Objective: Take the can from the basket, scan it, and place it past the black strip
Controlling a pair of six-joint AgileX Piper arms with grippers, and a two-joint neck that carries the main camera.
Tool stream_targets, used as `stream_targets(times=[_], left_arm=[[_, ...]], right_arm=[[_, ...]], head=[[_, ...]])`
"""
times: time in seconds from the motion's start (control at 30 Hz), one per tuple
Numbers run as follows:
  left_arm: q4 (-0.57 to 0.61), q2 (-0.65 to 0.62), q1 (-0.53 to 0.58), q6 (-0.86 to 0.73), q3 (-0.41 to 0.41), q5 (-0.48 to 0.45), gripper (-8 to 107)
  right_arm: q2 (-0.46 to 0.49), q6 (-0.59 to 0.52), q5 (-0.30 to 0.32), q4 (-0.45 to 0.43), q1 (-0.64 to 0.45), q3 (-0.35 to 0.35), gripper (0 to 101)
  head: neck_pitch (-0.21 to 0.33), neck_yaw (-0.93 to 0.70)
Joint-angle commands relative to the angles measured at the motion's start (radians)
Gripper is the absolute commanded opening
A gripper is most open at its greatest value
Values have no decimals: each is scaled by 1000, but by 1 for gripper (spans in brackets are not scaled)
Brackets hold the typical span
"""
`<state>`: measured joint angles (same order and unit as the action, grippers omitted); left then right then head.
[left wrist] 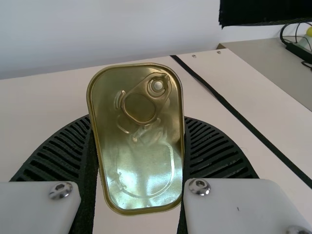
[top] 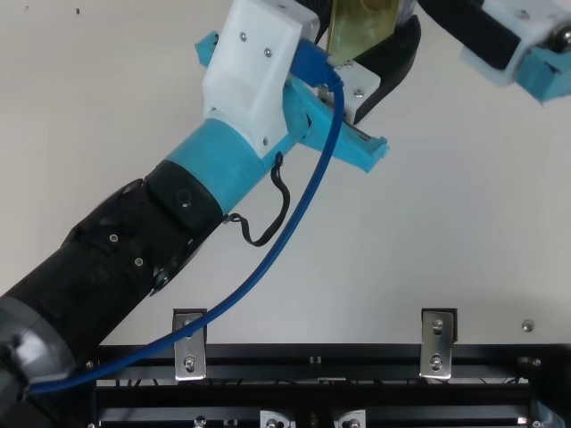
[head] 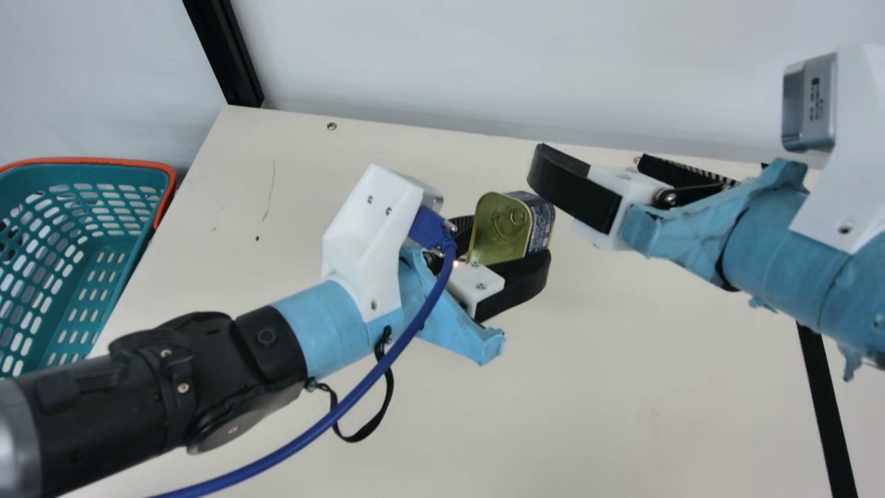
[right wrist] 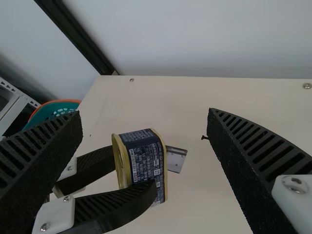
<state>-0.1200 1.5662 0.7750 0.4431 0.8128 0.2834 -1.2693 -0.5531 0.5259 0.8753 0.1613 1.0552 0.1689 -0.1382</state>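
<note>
in the main view, the can (head: 499, 228) is seen just right of the centre of the frame, clamped between the two ribbed fingers of the left gripper (head: 510, 242). its gold lid with the pull ring is shown there, with the dark printed side to the right of it. in the left wrist view the lid is framed by the fingers, one along each long side, both pressed to the can. the right gripper (head: 591, 160) is seen at the upper right of the main view, near the can but apart from it, its fingers spread wide. in the right wrist view the can's printed side is seen low and left of the centre. the teal basket (head: 104, 277) with its orange rim is placed at the left edge of the main view, and the black strip (head: 823, 415) is laid across the table (head: 622, 387) at the lower right, well apart from the can.
</note>
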Motion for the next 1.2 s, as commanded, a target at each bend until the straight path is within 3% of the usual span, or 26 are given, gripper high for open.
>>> stream_targets(times=[0.0, 0.4, 1.17], left_arm=[[0, 0, 0, 0, 0, 0, 10], [0, 0, 0, 0, 0, 0, 10], [0, 0, 0, 0, 0, 0, 10]], right_arm=[[-20, -60, 30, 38, -9, 2, 101], [-102, -169, 62, 95, 6, 3, 101], [-219, -153, 11, 63, 90, 42, 101]], head=[[8, 9], [8, 9], [8, 9]])
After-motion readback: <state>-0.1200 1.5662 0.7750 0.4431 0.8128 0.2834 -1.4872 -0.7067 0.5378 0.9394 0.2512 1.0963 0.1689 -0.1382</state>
